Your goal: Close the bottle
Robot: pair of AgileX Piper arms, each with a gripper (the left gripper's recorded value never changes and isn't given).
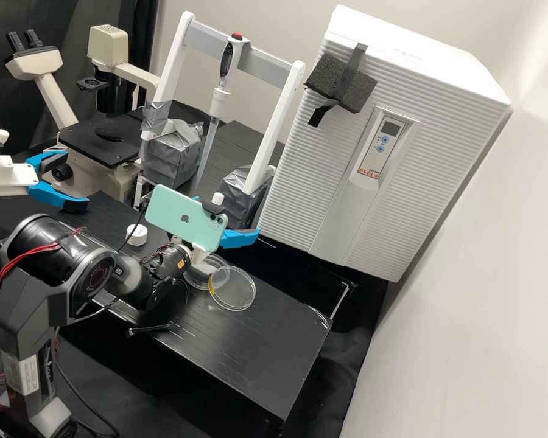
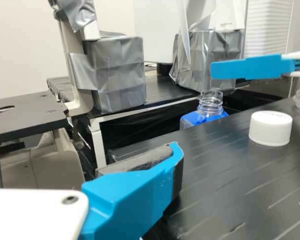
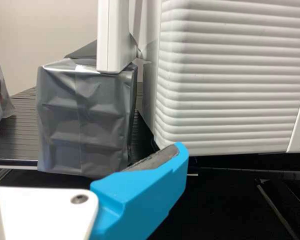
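White plastic cap (image 2: 272, 127) lies on the black table (image 2: 240, 190), off the open bottle (image 2: 210, 106) standing just beyond it, contents unclear. The left fingers (image 2: 135, 185) spread, empty, short of the cap; the right fingers (image 2: 250, 67) are open too. A skewed grip could skid the cap or topple the bottle. Clear dishes (image 1: 231, 289) near the cap look empty.

Bottle (image 2: 209, 111): you have a clear neck over a bright blue body, right of centre.
Cap (image 2: 270, 128): plain white, at right.
Bench (image 2: 230, 180): black, with fine straight lines.
Left gripper (image 1: 67, 180): white, bright blue fingers (image 2: 135, 190).
Cabinet (image 1: 456, 134): white, ribbed with horizontal lines.
Taped blocks (image 2: 115, 70): dull grey.
Phone (image 1: 186, 216): mint green.
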